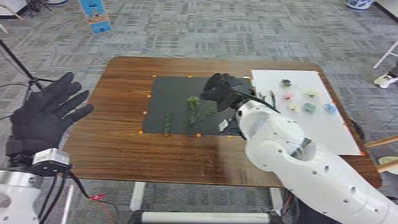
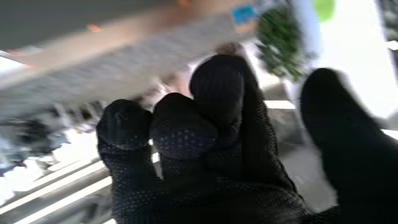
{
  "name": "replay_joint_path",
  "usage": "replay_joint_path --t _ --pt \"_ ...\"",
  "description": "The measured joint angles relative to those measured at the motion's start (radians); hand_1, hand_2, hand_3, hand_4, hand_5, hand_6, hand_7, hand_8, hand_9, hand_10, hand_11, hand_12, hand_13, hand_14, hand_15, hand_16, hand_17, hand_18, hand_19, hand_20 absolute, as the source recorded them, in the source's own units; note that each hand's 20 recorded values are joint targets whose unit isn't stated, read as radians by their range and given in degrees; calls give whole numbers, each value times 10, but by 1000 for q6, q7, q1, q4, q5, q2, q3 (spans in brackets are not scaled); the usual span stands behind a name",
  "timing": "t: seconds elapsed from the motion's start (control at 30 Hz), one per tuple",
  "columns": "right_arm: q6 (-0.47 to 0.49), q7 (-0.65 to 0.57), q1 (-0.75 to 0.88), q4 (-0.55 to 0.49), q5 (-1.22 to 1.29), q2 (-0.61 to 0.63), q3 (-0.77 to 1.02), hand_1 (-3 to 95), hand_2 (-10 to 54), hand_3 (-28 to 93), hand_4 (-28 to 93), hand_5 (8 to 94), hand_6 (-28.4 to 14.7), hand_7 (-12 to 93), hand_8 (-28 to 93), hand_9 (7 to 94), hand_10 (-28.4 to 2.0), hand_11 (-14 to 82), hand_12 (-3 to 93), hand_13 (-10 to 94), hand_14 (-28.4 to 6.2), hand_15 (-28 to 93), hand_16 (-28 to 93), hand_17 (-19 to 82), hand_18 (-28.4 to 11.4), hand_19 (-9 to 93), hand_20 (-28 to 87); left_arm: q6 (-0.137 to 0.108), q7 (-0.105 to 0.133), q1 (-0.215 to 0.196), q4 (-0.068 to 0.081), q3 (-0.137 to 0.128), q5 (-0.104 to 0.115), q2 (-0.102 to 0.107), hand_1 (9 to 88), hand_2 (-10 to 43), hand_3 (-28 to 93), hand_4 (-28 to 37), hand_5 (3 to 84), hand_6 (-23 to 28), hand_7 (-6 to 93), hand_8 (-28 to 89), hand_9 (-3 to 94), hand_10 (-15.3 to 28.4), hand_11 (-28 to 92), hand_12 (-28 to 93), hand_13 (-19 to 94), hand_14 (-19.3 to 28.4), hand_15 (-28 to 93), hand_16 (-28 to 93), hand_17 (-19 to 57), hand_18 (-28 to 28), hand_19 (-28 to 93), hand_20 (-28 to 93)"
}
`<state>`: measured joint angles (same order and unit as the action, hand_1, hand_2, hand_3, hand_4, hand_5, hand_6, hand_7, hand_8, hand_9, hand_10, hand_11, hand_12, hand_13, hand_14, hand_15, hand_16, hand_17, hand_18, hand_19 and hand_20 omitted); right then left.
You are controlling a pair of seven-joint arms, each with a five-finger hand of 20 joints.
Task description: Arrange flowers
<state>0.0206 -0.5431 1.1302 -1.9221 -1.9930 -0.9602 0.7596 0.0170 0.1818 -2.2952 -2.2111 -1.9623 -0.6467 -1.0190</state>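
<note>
Most of the small flower heads were laid out on a white sheet (image 1: pixel 336 137) at the right of the brown table (image 1: pixel 107 155). Seen there were a dark green head (image 1: pixel 286 81), a pink one (image 1: pixel 288 95), two pale green or yellowish ones (image 1: pixel 311 93) (image 1: pixel 293 107), a blue-green one (image 1: pixel 309 107) and, near the sheet's outer edge, a light blue one (image 1: pixel 330 108). On the black mat (image 1: pixel 169 92), a leafy green stem (image 1: pixel 193 103) was placed near the middle, and a narrower green stem (image 1: pixel 167 124) was set apart at its left. The right hand (image 1: pixel 219 90) was held over the mat's right part, near the white sheet. In the right wrist view, leafy greenery (image 2: pixel 280 42) was seen in the background, beyond that hand; it was not being gripped. The left hand (image 1: pixel 46 107) was held wide, with its fingers spread, beside the table's left edge. Beyond the table, a blue-and-white vessel (image 1: pixel 360 4) was seen on the floor; its contents cannot be made out.
</note>
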Motion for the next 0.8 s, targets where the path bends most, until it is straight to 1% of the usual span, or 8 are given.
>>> replay_joint_path --t 0.03,0.1,0.17,0.27,0.37,0.43,0.5,0.8 --pt "-6 60 8 10 0 7 12 312 145 891 -164 366 -5 103 -87 741 -135 532 430 712 -104 822 419 374 -237 932 599 0 0 -1 0 0 0 -1 206 -95 698 -283 288 25 167 -88 256 110 159 154 217 141 159 32 -78 262 438 7" --pt "8 160 29 35 4 9 41 310 159 897 -161 344 2 111 -96 748 -134 538 416 719 -104 825 412 379 -238 932 603 0 0 -1 0 0 0 -1 206 -93 697 -283 288 25 167 -87 255 110 159 155 217 141 159 32 -78 262 438 8" --pt "54 206 41 58 26 11 48 301 178 902 -153 341 4 111 -100 759 -131 556 396 731 -100 830 405 391 -239 932 617 0 0 0 0 1 0 -1 206 -93 697 -283 288 25 168 -87 255 110 159 155 217 141 158 32 -78 262 439 8" --pt "145 194 34 84 49 23 4 288 200 905 -136 345 5 114 -104 775 -130 587 359 748 -94 839 400 411 -243 932 640 0 0 0 0 1 0 -1 205 -94 698 -283 288 25 167 -87 255 110 159 155 217 141 158 32 -78 263 439 8" --pt "200 146 15 110 50 39 -71 283 204 906 -126 330 6 115 -107 785 -126 601 346 761 -91 847 399 428 -242 932 659 0 0 0 0 1 0 -1 205 -95 700 -283 288 25 166 -87 255 110 159 154 217 141 158 32 -78 262 439 8" --pt "211 136 8 137 51 42 -101 278 210 911 -118 316 6 117 -108 790 -122 606 343 768 -88 849 398 437 -242 932 667 0 0 0 0 1 0 -1 205 -95 699 -283 288 25 167 -87 255 110 159 155 217 141 158 33 -78 262 439 8" --pt "213 138 5 161 51 42 -111 275 214 911 -116 320 3 121 -108 793 -121 607 341 770 -87 849 398 440 -243 932 670 0 0 0 0 1 0 -1 205 -94 699 -283 288 25 167 -87 255 110 159 154 217 141 159 33 -78 263 439 8" --pt "248 146 -27 166 41 43 -122 252 209 899 -123 348 1 128 -113 795 -124 606 340 768 -90 847 402 439 -245 932 675 0 0 -2 0 0 0 0 206 -91 698 -283 288 25 166 -87 256 111 159 155 217 141 158 33 -78 262 439 8"
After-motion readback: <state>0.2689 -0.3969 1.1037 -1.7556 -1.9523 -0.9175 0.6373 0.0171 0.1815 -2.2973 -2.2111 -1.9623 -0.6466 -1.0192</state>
